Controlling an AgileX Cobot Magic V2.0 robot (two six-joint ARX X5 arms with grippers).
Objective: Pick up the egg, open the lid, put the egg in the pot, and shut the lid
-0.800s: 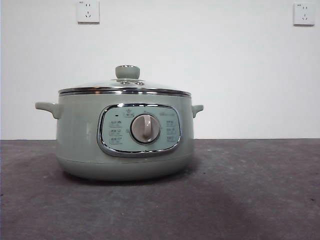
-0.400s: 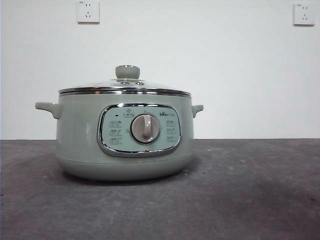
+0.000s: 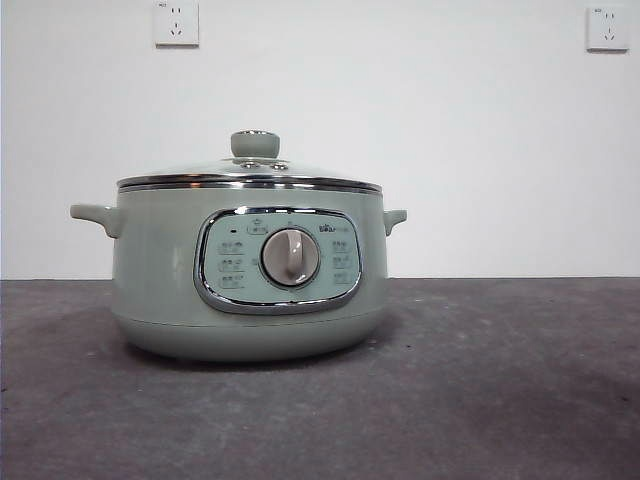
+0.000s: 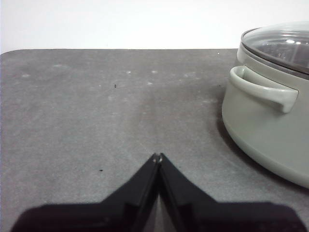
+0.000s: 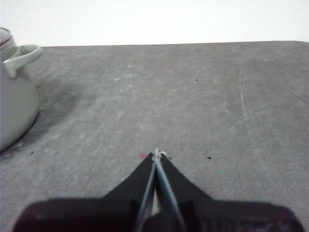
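Front view showed the pot (image 3: 248, 278) standing on the dark grey bench (image 3: 500, 400), with the lid (image 3: 250, 172) seated squarely on its rim and the pale green knob upright on top. No arm entered that view. The left end effector (image 4: 157, 157) hung over bare bench just beside the pot's side handle, its jaws pressed together and gripping nothing. The right end effector (image 5: 157, 154) was likewise pinched closed and empty, on the pot's other side and well apart from it. The egg did not appear in any view, so its place could not be told. Judging from this, either nothing had been started or the egg was already inside under the closed lid; the pictures could not settle which.
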